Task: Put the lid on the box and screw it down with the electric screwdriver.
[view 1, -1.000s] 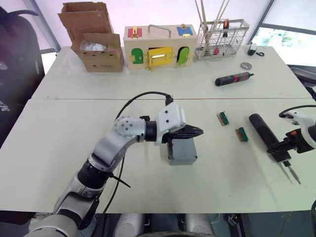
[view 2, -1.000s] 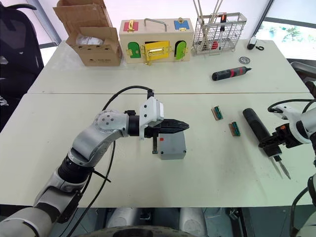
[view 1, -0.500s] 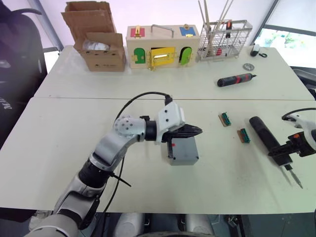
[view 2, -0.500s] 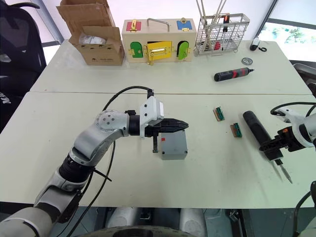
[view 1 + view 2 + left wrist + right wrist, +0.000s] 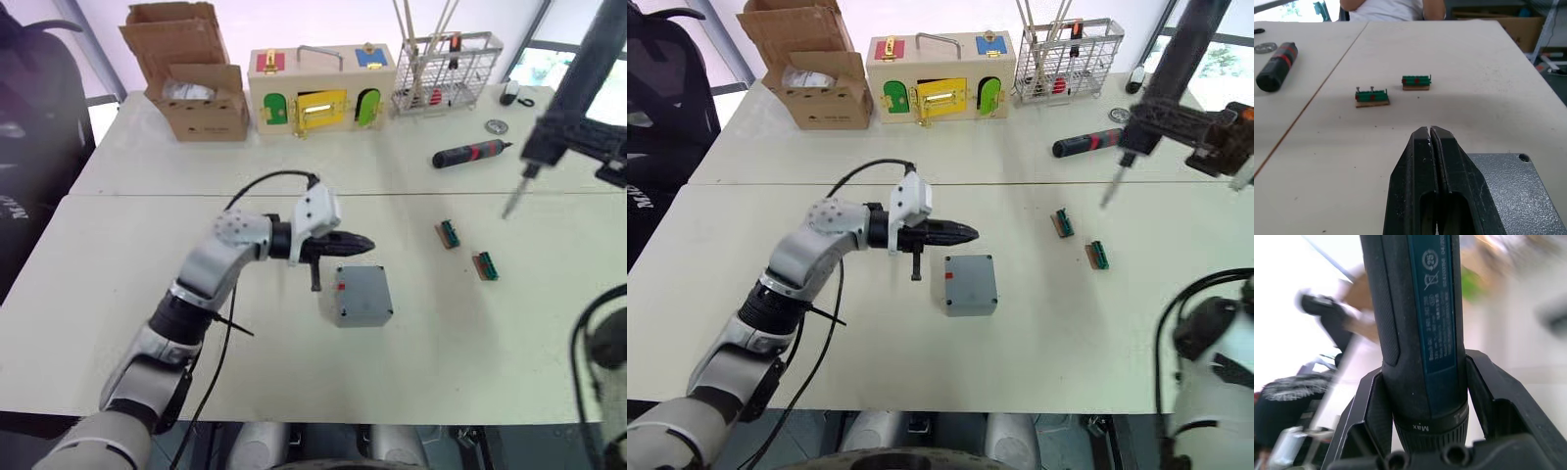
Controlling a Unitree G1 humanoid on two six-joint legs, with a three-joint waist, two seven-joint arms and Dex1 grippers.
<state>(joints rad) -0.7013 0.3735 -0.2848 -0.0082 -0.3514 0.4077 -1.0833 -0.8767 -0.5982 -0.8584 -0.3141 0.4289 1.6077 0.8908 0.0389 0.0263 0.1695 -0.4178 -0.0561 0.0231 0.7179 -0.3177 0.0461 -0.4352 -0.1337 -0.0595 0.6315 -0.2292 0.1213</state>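
Note:
The grey box [image 5: 362, 296] stands mid-table with a small red mark on its left side. The lid [image 5: 1513, 191] lies flat on top of it, a screw hole showing at one corner. My left gripper [image 5: 359, 243] is shut and empty. It hovers just behind the box's back left corner, pointing right. My right gripper [image 5: 570, 129] is raised high at the right, shut on the electric screwdriver [image 5: 1164, 86]. The tool is tilted, with its metal bit [image 5: 513, 200] pointing down and left, well above the table. In the right wrist view the black fingers [image 5: 1370, 407] clamp the tool's barrel.
Two small green connectors [image 5: 449, 233] [image 5: 484, 265] lie right of the box. A black-and-red screwdriver [image 5: 470, 155] lies farther back. Along the far edge stand a cardboard box [image 5: 196, 98], a wooden box with coloured doors [image 5: 318, 93] and a wire rack [image 5: 446, 69]. A person [image 5: 1396, 7] sits beyond the table.
My right gripper has lifted the electric screwdriver off the table and swung it up high. My left gripper has drawn back from over the box toward its back left.

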